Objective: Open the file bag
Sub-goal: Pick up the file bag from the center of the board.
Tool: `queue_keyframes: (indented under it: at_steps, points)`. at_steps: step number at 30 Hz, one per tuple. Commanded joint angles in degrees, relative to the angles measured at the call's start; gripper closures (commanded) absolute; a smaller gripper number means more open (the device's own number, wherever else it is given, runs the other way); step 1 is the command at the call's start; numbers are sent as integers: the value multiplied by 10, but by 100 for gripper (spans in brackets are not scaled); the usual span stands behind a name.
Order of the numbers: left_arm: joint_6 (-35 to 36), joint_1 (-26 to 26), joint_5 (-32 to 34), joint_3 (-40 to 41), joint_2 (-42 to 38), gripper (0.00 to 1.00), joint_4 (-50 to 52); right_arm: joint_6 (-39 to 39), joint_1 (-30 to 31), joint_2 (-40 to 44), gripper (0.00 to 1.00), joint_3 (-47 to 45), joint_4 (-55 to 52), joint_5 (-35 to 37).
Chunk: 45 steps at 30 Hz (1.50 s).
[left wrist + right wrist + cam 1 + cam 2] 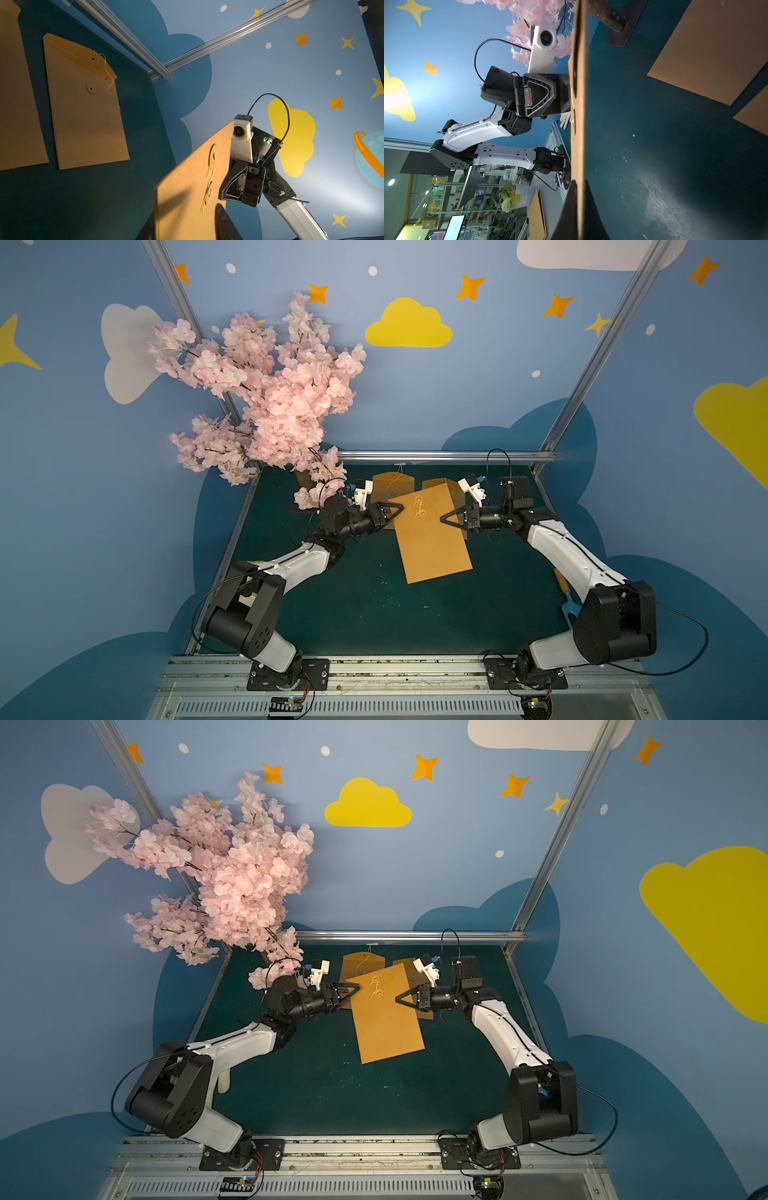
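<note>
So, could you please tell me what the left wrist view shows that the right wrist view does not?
Only the left wrist view shows the right gripper, the planet decal on the wall and a button on one of the spare bags. Only the right wrist view shows the left gripper, the pink blossom tree and a lit monitor beyond the rig. Both show the file bag, edge-on in the right wrist view, the green mat and the spare bags lying flat.

The file bag (432,535) is over mid-bench (374,614), left hand (400,509) at its left edge, right hand (443,519) at its right. Behind it lie a second bag (388,485) and a third bag (432,483); tree (274,406) behind-left, trowel (560,580) front-right.
</note>
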State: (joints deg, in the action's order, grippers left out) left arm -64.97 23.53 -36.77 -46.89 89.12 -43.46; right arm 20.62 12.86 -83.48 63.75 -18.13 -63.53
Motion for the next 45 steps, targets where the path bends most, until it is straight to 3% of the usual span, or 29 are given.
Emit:
queue_keyframes:
  at_steps: [1, 11, 39, 45]
  points:
    - [-1, 7, -18, -16, 2, 58, -26, 35, 3, 12, 100, -11, 47, -4]
    - [-26, 29, -14, -7, 26, 63, -82, 106, 3, 14, 100, -35, 137, 12]
    - [1, 34, 0, 28, -25, 74, -48, 93, -23, 5, 100, -31, 122, 18]
    - [4, 34, -2, 28, -26, 91, -46, 101, -23, -6, 100, -29, 134, 4]
